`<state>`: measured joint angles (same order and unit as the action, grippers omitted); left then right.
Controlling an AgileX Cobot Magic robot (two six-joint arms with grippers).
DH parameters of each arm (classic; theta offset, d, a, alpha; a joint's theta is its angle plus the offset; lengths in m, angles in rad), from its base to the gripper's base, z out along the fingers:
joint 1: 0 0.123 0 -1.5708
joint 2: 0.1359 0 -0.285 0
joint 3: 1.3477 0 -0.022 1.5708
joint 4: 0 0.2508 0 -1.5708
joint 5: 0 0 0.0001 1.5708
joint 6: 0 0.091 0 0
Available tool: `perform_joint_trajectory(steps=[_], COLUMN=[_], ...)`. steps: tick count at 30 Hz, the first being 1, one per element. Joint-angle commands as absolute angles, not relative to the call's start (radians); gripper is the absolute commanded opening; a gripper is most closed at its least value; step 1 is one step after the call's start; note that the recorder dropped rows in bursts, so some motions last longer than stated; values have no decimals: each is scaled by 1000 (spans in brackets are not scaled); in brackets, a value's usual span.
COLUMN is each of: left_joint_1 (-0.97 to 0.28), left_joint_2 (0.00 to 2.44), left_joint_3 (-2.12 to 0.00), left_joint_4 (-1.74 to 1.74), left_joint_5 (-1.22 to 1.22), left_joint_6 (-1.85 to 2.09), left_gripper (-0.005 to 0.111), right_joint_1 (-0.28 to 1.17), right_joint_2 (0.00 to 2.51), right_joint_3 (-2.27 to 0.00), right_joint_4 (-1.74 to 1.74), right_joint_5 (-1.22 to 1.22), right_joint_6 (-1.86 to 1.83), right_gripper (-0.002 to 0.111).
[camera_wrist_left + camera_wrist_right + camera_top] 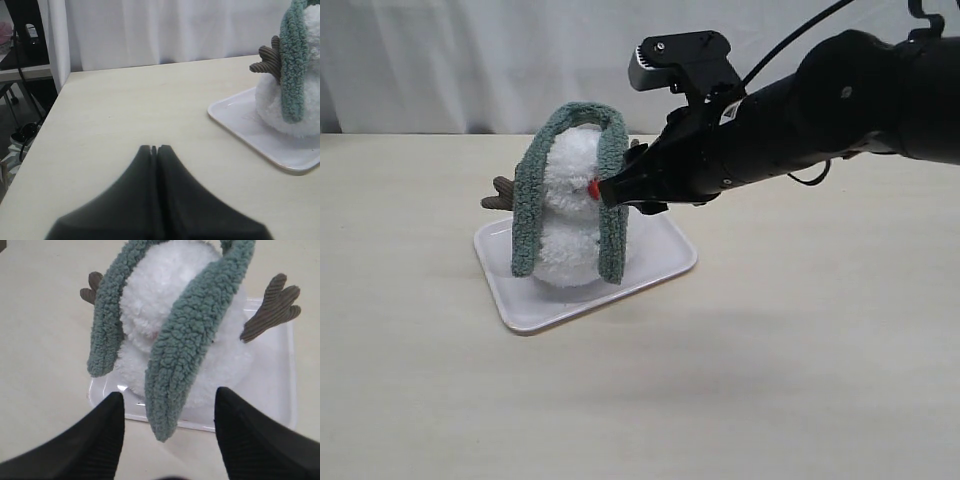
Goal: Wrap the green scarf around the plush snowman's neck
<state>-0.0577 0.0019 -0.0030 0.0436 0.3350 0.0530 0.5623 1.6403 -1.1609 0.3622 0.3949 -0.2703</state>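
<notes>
On tray (665,262), mid-surface (800,380): plush snowman (568,250) upright, green scarf (528,210) draped over head, not at neck yet; ends hang vertical. R tool (169,395) open, empty, near strand dead ahead. L tool (156,148) closed, well apart.

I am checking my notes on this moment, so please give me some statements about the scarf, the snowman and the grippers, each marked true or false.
The scarf hangs over the snowman's head, one end down each side. True.
The snowman lies on its side. False: it stands upright on the tray.
The left gripper is shut and empty. True.
The right gripper is shut on the scarf. False: its jaws stand apart, clamping nothing.
</notes>
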Motion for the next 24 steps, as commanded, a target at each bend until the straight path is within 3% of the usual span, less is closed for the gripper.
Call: perform_joint_trajectory(steps=[1, 10, 24], left_joint_1=[-60, -60, -60], left_joint_2=[0, 0, 0], left_joint_3=[0, 0, 0], left_joint_4=[41, 41, 41], left_joint_5=[323, 323, 323], left_joint_6=[51, 51, 51], left_gripper=[0, 0, 0], right_joint_1=[560, 560, 638], right_joint_2=[1628, 1630, 1847], right_joint_3=[-1121, -1023, -1023], right_joint_4=[362, 416, 471], right_joint_5=[362, 168, -38], right_joint_6=[-278, -291, -299], right_gripper=[51, 52, 52])
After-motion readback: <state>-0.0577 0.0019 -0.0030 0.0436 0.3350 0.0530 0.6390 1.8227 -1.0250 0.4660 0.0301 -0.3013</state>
